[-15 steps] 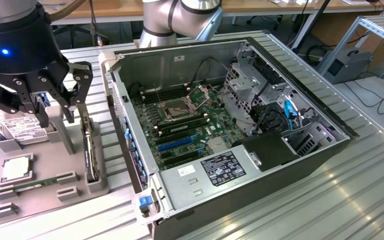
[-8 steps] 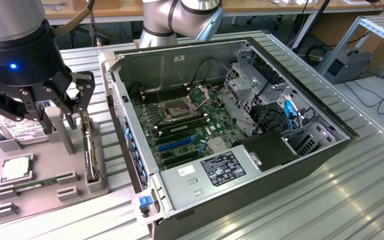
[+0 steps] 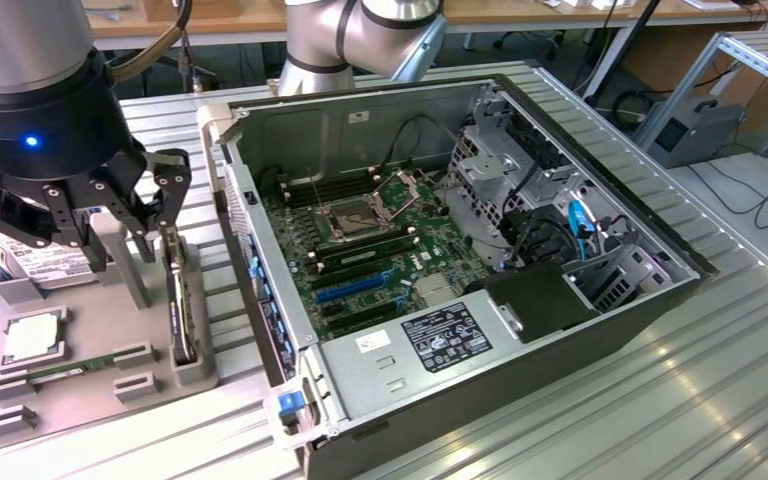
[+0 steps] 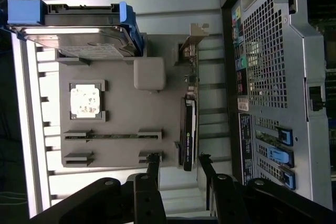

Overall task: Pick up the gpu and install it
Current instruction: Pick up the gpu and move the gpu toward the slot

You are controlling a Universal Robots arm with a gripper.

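The gripper (image 3: pixel 124 218) hangs over the grey parts tray (image 3: pixel 104 335) at the exterior view's left, beside the open computer case (image 3: pixel 558 360). Its jaws are part open and hold nothing. A blue light glows on the wrist above it.

The gpu (image 3: pixel 181 300) stands on its long edge in a slot along the side of the tray nearest the case. In the wrist view the gpu (image 4: pixel 189 124) is a thin dark strip with its pale metal bracket at the far end. Its near end lies between the 2 fingers (image 4: pixel 153 163), with a gap on either side. A line of pale lettering runs along the card's edge near that end, too small to read.

Also on the tray (image 4: pixel 126 114):
- a hard drive (image 4: pixel 89 51) in a blue caddy (image 4: pixel 26 13), its white label printed but not legible
- 1 CPU (image 4: pixel 84 100) lying flat in a square recess
- 1 RAM stick (image 4: pixel 113 136) lying between 2 small holders
- a plain grey block (image 4: pixel 149 74) just beside the gpu's bracket end

In the exterior view the case lies on its side on a ribbed metal table (image 3: pixel 651 420), with the green motherboard (image 3: pixel 384 255) exposed. The power supply (image 3: pixel 411 350) carries a black label with white print and symbols, unreadable here. Blue cables (image 3: pixel 578 225) run near the drive bay. In the wrist view the case's rear panel (image 4: pixel 268 51) shows a perforated grille, several small coloured stickers and blue slot tabs (image 4: pixel 278 156); none of the writing can be made out.
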